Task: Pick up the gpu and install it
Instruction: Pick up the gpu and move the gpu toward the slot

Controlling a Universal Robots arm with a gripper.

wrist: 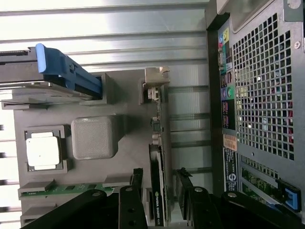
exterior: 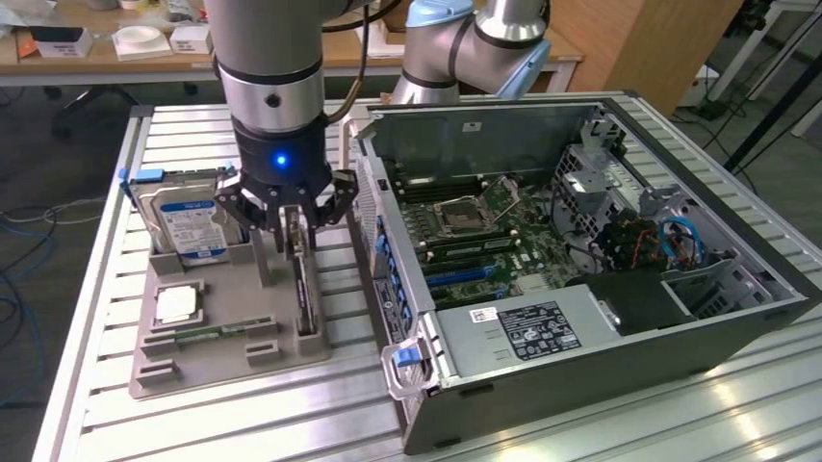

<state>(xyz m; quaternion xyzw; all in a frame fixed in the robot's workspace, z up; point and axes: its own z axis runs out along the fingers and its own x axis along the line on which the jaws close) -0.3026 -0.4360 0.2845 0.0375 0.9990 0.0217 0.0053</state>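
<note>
- The claw (exterior: 295, 231) (wrist: 159, 186) hangs straight down from the arm (exterior: 269, 77), low over the tray (exterior: 218, 371) (wrist: 124, 95).
- Its jaws stand apart and grip nothing. In the wrist view the fingers (wrist: 137, 191) sit one on each side of the gpu's upper edge, with a narrow gap on both sides.
- The gpu (exterior: 304, 303) (wrist: 157, 205) stands on its long edge in a tray slot, directly beneath the claw, along the tray side nearest the case.
- The card's silver bracket (wrist: 153, 88) is at the end away from the fingers.
- A hard drive (exterior: 187, 226) (wrist: 28, 86) with a blue label stands upright in the tray just beside the claw, on the exterior view's left.
- A grey block (exterior: 269, 260) (wrist: 94, 137) rises from the tray close to the claw, between the gpu and the cpu.
- The cpu (exterior: 176, 306) (wrist: 43, 151) lies flat in its pocket, further from the claw than the block, on the exterior view's left.
- A memory stick (exterior: 212, 333) (wrist: 62, 189) lies in a slot next to the cpu, also apart from the claw.
- The case (exterior: 578, 385) (wrist: 262, 95) lies open on its side near the claw, on the exterior view's right, with its motherboard (exterior: 488, 241) facing up.
- The tray and the case both rest on a slatted metal table (exterior: 167, 135) (wrist: 119, 28) below the claw.
</note>
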